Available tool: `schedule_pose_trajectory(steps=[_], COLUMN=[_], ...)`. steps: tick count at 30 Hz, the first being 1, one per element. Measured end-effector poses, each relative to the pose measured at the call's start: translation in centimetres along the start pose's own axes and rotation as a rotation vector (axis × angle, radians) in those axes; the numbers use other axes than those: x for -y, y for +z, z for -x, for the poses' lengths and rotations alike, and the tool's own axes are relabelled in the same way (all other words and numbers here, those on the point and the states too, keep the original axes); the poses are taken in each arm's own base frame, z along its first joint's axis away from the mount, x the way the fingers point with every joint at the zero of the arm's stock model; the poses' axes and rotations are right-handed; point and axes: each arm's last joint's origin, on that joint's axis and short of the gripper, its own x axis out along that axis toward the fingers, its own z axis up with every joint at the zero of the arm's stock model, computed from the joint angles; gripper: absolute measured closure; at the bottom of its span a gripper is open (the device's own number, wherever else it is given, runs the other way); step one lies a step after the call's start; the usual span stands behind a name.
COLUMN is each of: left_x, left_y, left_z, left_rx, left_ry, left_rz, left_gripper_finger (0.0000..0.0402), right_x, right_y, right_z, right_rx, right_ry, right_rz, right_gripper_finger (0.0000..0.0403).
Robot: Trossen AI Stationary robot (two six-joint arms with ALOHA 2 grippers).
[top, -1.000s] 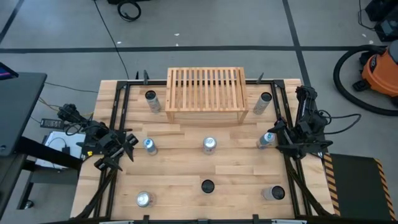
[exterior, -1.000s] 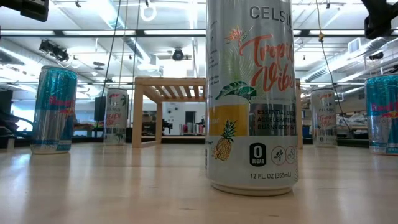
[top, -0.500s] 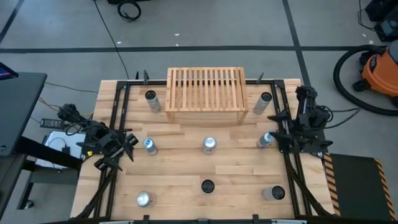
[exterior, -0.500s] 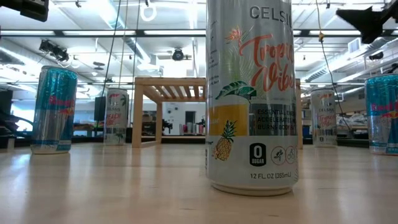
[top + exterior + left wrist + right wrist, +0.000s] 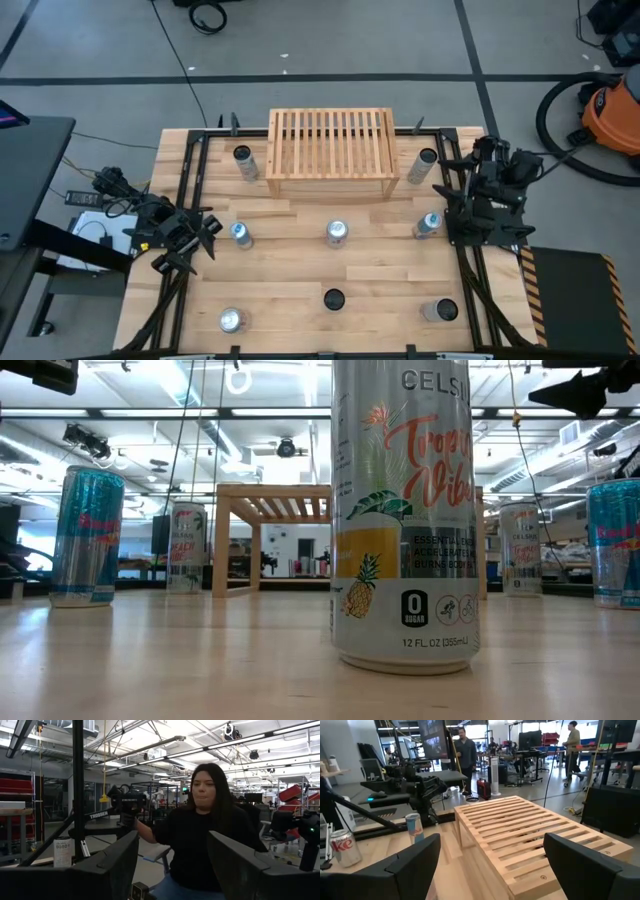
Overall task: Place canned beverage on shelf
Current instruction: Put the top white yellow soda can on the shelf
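Right gripper (image 5: 452, 192) jaws apart, above table's right edge (image 5: 478, 262), beside shelf (image 5: 330, 150).

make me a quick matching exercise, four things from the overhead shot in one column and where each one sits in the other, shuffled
Things
1. shelf
2. dark-topped can
3. left gripper
4. right gripper

Places
A. by the table's right edge, above the can there
B. back centre of the table
C. left side, beside a blue-topped can
D. near the front edge, centre

Pairs: 1-B, 2-D, 3-C, 4-A
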Motion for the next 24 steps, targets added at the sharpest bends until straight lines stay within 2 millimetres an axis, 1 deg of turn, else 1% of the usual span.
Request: schedule_pose_trajectory(steps=[5, 13, 18, 21, 24], left_x=[0.0, 0.0, 0.0, 0.0, 0.0], left_y=[0.0, 0.0, 0.0, 0.0, 0.1], left_z=[0.0, 0.0, 0.0, 0.0, 0.0], left_rx=[-0.001, 0.000, 0.000, 0.001, 0.014], left_ry=[0.000, 0.000, 0.000, 0.002, 0.008], left_rz=[0.000, 0.000, 0.000, -0.044, -0.091], left_gripper_finger=[0.0159, 0.0159, 0.0159, 0.0159, 0.0159], right_x=[0.0, -0.2, -0.3, -0.5, -1.0], right_y=[0.2, 0.6, 0.6, 0.7, 0.9], right_z=[0.0, 0.1, 0.1, 0.2, 0.4], right_rx=[0.022, 0.147, 0.156, 0.194, 0.270], right_ry=[0.017, 0.117, 0.148, 0.222, 0.350], right_rz=[-0.032, -0.054, -0.109, -0.160, -0.187], right_gripper_finger=[0.0039, 0.0039, 0.0039, 0.0039, 0.0039])
